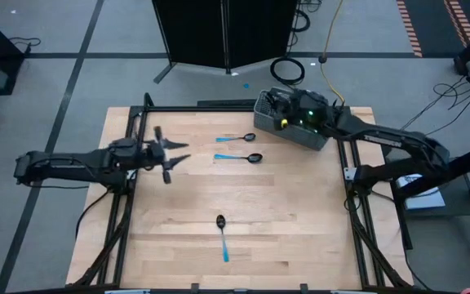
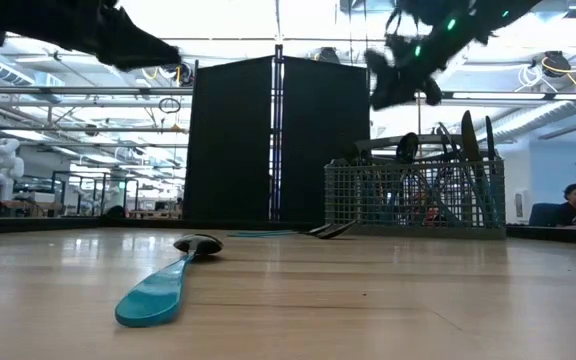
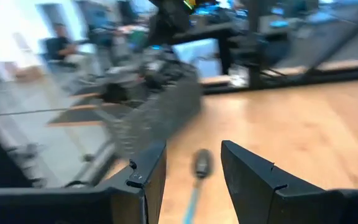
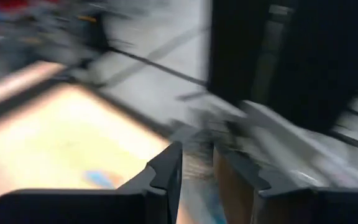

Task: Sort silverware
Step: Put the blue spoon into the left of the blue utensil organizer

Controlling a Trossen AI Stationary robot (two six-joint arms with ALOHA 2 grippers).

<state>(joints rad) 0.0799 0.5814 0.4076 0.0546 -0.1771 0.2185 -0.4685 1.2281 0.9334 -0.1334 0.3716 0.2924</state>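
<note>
Right claw [image 1: 277,104] hangs over the mesh basket [image 1: 294,122], fingers slightly parted, nothing visibly gripped.
Left claw [image 1: 170,155] hovers spread and empty above the worktop [image 1: 300,229], on the side of the two spoons away from the basket. Silverware: one spoon [image 1: 237,139] just beside the basket, a second spoon [image 1: 241,158] next to it and slightly farther from the basket, a third spoon [image 1: 223,237] well apart from the basket near the front edge. More pieces stand upright in the basket, per the low view. Judgement: right arm looks to be at a drop into the basket; best to lift straight up clear of the standing handles before swinging out, so nothing snags. Left claw should line its fingers across a spoon handle, not along it, before descending.
</note>
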